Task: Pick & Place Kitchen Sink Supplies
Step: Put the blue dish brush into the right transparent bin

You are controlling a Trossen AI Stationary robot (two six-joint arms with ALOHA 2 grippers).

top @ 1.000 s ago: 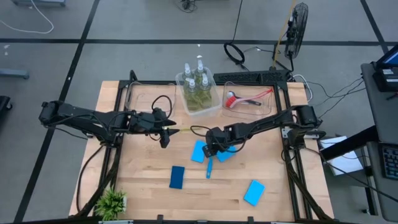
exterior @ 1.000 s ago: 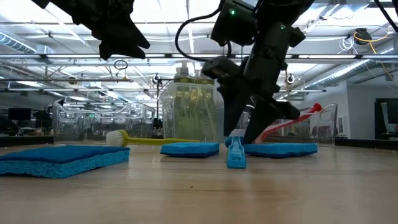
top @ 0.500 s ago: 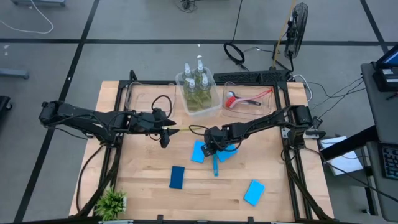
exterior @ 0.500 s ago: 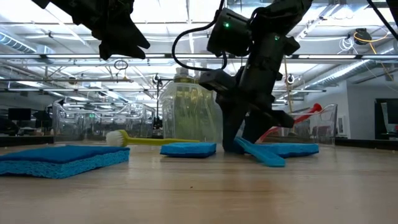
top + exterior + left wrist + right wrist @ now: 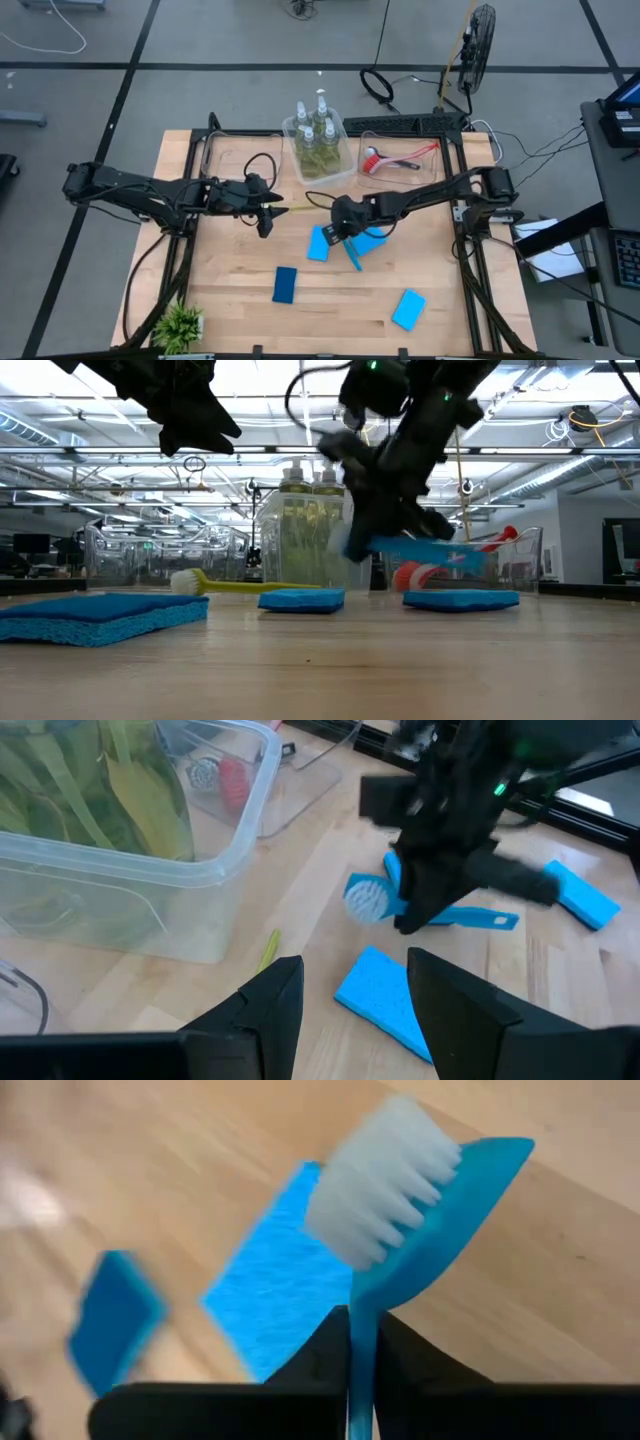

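Observation:
My right gripper (image 5: 338, 228) is over the table's middle, shut on a blue long-handled brush (image 5: 353, 256) with white bristles (image 5: 385, 1165). My left gripper (image 5: 265, 214) hovers open to its left, above a yellow-green brush (image 5: 235, 586) that lies flat on the table. Several pump bottles (image 5: 318, 138) stand in a clear bin. A red brush (image 5: 400, 158) lies in the bin beside it. Blue sponges (image 5: 319, 244) (image 5: 285, 284) (image 5: 408, 309) lie flat on the wood, and one more (image 5: 372, 240) lies partly under the right arm. My right gripper pinches the blue brush between its two fingers at the thin neck (image 5: 358, 1342) just behind the bristle head. The fingers come from above and lie across the handle. The brush is lifted clear of the table and about level (image 5: 425, 550), its handle sticking out toward the near edge.
A small potted plant (image 5: 180, 325) stands at the near left corner. Two clear bins (image 5: 345, 175) (image 5: 432, 170) sit at the far edge. A third clear bin (image 5: 235, 152) sits far left. Bare wood lies between the sponges along the near edge.
My right gripper has risen, taking the blue brush with it. A second ago the brush lay flat on the table with its handle toward the near edge. It then turned, and now it hangs level and clear. The handle has swung toward the table's right.

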